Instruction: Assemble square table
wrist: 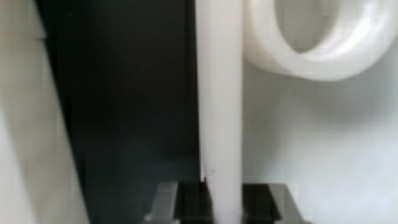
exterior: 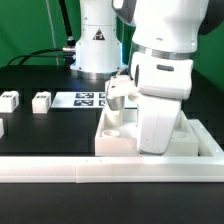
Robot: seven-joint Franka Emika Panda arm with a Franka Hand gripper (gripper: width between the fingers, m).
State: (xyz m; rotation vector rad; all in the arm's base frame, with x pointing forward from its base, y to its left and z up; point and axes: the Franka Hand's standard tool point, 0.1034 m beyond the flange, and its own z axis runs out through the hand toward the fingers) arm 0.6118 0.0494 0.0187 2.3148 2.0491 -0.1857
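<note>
The square table's white slab [exterior: 120, 138] lies at the front of the black table, on the exterior view's right. My gripper [wrist: 222, 202] is shut on the slab's thin raised rim [wrist: 221, 100], which runs between the two dark fingers [wrist: 180, 203]. A round corner pocket [wrist: 329, 55] shows beside that rim. In the exterior view the arm's white hand [exterior: 160, 110] reaches down onto the slab and hides the fingertips. Loose leg blocks [exterior: 41, 101] [exterior: 9, 100] lie far to the exterior view's left.
The marker board [exterior: 85, 99] lies flat behind the slab, in front of the robot base [exterior: 97, 45]. A long white border rail [exterior: 100, 172] runs along the front edge. Another white piece [exterior: 2, 128] lies at the exterior view's left edge.
</note>
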